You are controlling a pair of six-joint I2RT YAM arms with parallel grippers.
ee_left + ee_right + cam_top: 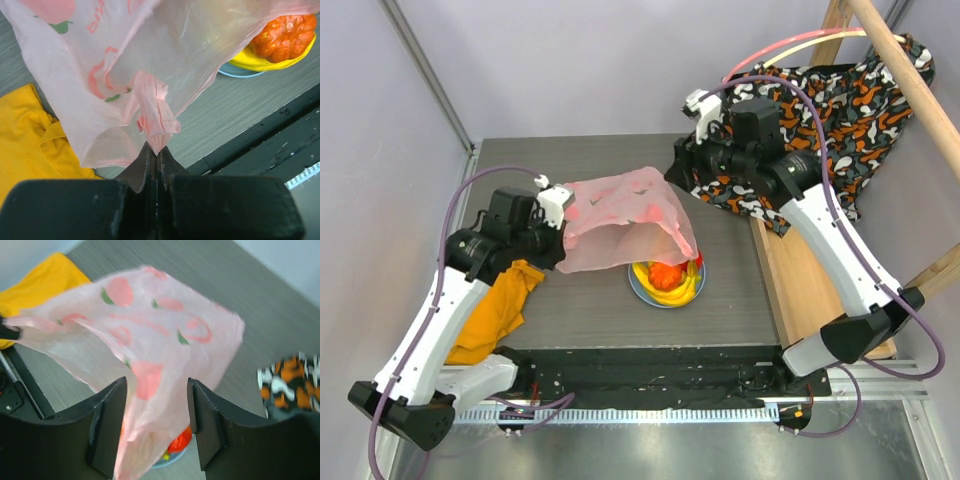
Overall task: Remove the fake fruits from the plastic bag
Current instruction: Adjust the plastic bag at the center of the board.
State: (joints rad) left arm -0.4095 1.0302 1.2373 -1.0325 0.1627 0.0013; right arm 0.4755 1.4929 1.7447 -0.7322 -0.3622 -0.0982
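Pink plastic bag (620, 225) drapes the fake fruits (667, 276) on the plate (633, 285); my left wrist view shows the left gripper (157, 150) pinching its handle, the right wrist view the right gripper (156, 387) spread

**Robot lab bench, not a home**

2 white-and-black arms, the left arm (425, 335) and the right arm (840, 250), are bolted to a black base plate (650, 365) at the near edge of a grey table (720, 330). A slotted metal rail (650, 412) runs below it, and purple cables (500, 170) loop from the joints. Plain pale panels (570, 60) box in the surface's far and left edges. A bare timber frame (790, 290) lines the right edge. The rest looks like practice props: a plastic bag (620, 215), fake fruits (668, 275), an orange cloth (495, 310) and a patterned fabric (860, 110).
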